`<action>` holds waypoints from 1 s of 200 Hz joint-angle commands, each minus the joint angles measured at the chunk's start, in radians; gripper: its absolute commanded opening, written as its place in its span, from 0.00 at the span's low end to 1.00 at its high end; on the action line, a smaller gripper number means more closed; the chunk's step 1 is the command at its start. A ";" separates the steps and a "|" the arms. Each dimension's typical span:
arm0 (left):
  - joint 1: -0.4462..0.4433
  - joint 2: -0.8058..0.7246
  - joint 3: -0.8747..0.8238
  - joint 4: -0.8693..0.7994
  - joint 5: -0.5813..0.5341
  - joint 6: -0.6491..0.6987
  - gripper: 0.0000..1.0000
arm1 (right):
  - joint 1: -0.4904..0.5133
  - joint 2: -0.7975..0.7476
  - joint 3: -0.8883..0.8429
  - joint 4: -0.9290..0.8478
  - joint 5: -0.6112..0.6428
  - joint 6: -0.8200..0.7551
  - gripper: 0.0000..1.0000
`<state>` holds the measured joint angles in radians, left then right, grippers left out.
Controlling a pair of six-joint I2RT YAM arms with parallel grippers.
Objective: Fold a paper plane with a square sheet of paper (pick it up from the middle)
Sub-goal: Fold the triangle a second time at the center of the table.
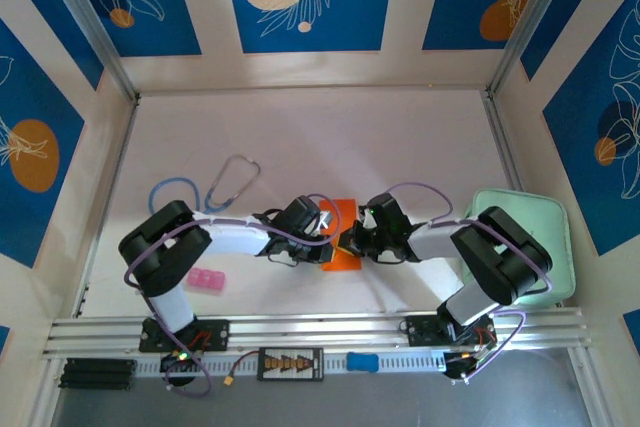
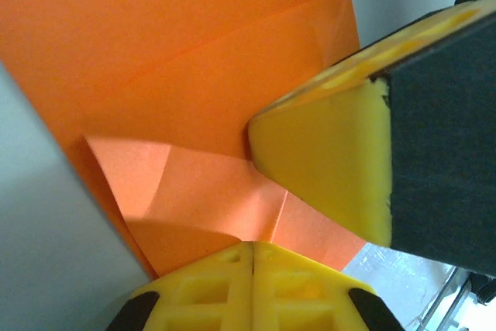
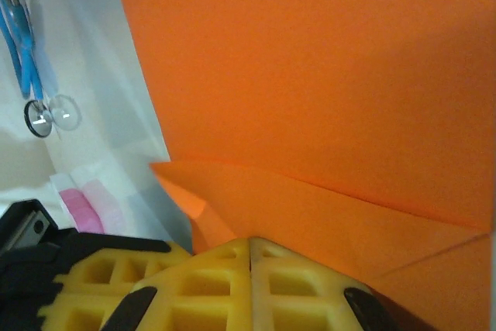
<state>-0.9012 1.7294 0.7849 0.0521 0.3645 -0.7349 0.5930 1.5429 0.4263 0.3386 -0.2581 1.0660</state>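
White desk (image 1: 300, 137), blue stethoscope (image 1: 213, 197) left of centre, pink block (image 1: 206, 280) front left, pale green tray (image 1: 555, 227) at right edge, orange paper (image 1: 340, 262) mid-desk

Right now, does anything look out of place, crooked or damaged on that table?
Nothing stands out. The thin orange paper sheet is creased and partly folded, pinched between the shut left gripper and right gripper, untorn as far as shown.

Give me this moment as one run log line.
orange sheet: creased, partly folded, mid-table | left end effector: shut, tips at sheet | right end effector: shut, tips at sheet
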 commanded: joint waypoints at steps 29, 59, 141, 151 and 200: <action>-0.001 0.038 -0.029 -0.095 -0.039 0.009 0.00 | -0.098 0.017 -0.020 -0.036 0.029 -0.027 0.00; -0.001 0.044 -0.030 -0.090 -0.029 0.011 0.00 | -0.175 0.024 -0.021 -0.016 -0.004 -0.057 0.00; -0.001 0.032 -0.029 -0.093 -0.028 0.012 0.00 | -0.222 -0.116 -0.009 -0.049 -0.048 -0.083 0.00; -0.001 0.029 -0.029 -0.093 -0.028 0.012 0.00 | -0.199 -0.142 -0.006 -0.066 -0.038 -0.089 0.00; -0.001 0.010 -0.009 -0.106 -0.027 0.017 0.00 | -0.117 -0.065 -0.036 0.000 -0.036 -0.051 0.00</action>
<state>-0.9012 1.7309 0.7853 0.0593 0.3649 -0.7315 0.4580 1.4227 0.4118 0.3256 -0.2996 1.0031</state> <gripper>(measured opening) 0.064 0.063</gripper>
